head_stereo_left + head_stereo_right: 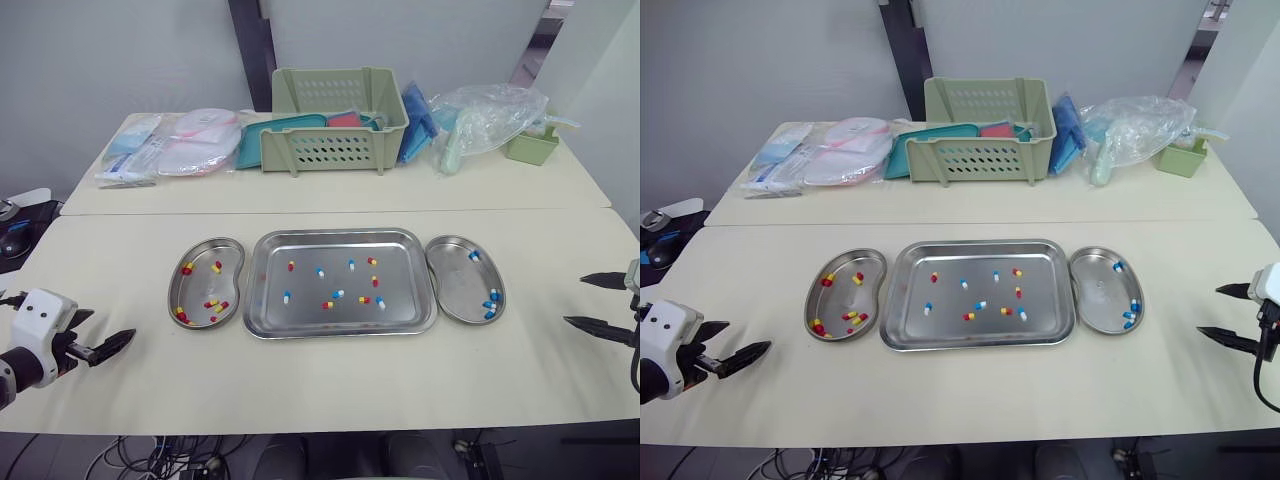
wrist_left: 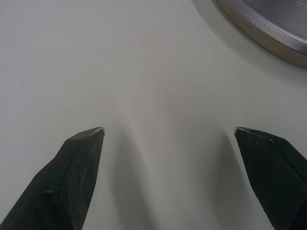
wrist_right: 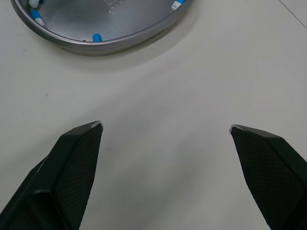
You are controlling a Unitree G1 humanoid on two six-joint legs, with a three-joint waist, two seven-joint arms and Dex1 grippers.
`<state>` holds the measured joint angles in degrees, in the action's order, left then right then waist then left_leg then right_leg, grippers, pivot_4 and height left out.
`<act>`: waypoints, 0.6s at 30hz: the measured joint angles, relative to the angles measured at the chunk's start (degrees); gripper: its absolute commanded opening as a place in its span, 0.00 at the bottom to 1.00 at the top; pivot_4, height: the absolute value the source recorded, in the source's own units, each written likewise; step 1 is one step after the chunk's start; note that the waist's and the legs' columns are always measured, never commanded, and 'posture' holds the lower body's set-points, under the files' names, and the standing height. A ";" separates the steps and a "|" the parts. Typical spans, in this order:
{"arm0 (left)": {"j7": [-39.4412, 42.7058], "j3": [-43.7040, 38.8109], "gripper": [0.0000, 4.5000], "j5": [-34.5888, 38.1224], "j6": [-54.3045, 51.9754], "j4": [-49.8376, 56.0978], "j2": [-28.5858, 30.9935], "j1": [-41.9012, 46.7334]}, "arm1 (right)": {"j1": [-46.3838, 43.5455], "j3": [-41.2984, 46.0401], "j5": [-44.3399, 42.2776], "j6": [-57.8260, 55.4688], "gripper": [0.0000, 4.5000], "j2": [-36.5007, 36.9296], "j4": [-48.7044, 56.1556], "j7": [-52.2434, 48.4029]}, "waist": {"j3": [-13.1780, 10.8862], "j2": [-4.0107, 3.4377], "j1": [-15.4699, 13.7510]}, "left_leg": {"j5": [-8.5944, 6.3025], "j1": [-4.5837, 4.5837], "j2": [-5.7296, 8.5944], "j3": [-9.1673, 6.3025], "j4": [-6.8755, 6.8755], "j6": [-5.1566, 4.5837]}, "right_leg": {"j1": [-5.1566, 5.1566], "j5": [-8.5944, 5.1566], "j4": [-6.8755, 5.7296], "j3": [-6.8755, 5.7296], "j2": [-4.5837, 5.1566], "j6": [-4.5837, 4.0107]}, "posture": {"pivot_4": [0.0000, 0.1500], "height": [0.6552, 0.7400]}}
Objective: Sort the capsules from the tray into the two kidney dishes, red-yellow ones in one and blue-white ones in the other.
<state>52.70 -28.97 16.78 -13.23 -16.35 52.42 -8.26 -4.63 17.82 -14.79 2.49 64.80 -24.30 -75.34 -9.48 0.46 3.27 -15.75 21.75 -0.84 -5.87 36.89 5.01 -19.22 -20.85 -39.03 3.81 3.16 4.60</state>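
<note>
A green basket and plastic bag are sitting well behind the tray. Capsules are lying in it, between the left dish and right dish. The left gripper and right gripper are hovering outside these, fingers spread.

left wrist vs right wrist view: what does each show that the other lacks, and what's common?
Left wrist view: the left gripper, open, and a short arc of metal rim, probably the left kidney dish; its contents are out of frame. Right wrist view: the right gripper, open, and the right kidney dish with blue-white capsules lying inside. Shared: the cream table beneath an open gripper, with nothing held.
</note>
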 measured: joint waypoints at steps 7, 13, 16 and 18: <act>1.76 0.00 1.00 1.28 -1.28 -2.21 0.00 0.11 | -0.03 0.00 -0.03 -0.82 1.00 -0.27 1.61 0.65 | -0.01 -0.02 0.03 | 0.00 0.00 0.00 0.00 0.00 0.00 | 0.00 0.00 0.00 -0.01 0.00 0.00 | 1.00 1.00; 3.05 -1.32 1.00 3.54 0.63 -3.10 -0.58 -0.38 | -0.47 0.00 -0.14 -1.82 1.00 -0.78 2.19 1.16 | -0.02 -0.01 -0.01 | 0.00 0.01 0.00 -0.01 0.01 0.00 | -0.01 0.00 0.00 -0.01 0.00 0.00 | 1.00 1.00; 3.10 -2.17 1.00 3.99 1.38 -3.32 -1.26 -1.00 | -0.10 0.08 -0.53 -2.50 1.00 -0.78 2.70 1.20 | -0.02 -0.01 -0.02 | 0.00 0.01 0.00 -0.01 0.00 0.00 | -0.01 0.00 0.00 -0.01 0.00 0.00 | 1.00 1.00; 4.30 -2.94 1.00 5.43 1.02 -3.56 -1.33 -1.49 | 0.41 0.24 -0.74 -3.17 1.00 -0.79 3.13 1.32 | -0.02 0.00 -0.01 | 0.00 0.01 0.00 -0.02 0.01 0.00 | -0.01 0.00 0.00 -0.02 0.00 0.00 | 1.00 1.00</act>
<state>57.00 -31.92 22.22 -12.21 -19.91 51.09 -9.75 -4.23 18.06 -15.53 -0.68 64.02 -21.17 -74.02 -9.50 0.46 3.26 -15.75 21.76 -0.84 -5.89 36.90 5.01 -19.22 -20.85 -39.03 3.79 3.16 4.60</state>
